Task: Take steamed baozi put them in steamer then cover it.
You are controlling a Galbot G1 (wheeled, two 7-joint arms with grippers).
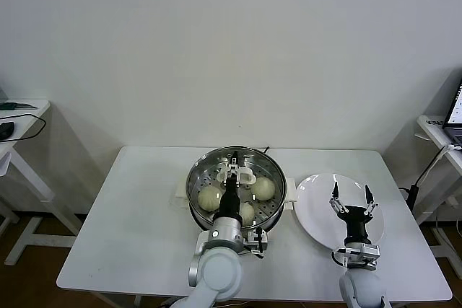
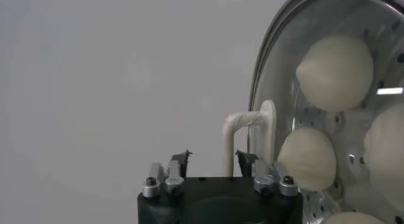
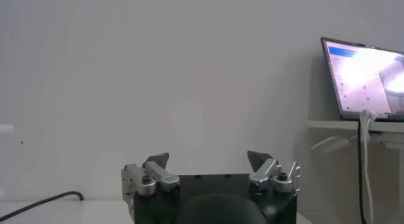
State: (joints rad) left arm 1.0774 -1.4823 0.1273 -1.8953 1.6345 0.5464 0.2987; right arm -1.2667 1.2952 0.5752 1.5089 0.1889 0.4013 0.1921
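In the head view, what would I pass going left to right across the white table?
Bare table → steamer with baozi inside and the left tool at the lid handle → white plate → right tool above the plate.

Baozi (image 1: 210,197) in steamer (image 1: 198,172) — plate (image 1: 317,200) right

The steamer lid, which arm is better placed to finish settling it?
Probably the left. The left gripper is open at the lid's cream handle over the steamer holding the baozi; the right gripper hangs open over the white plate.
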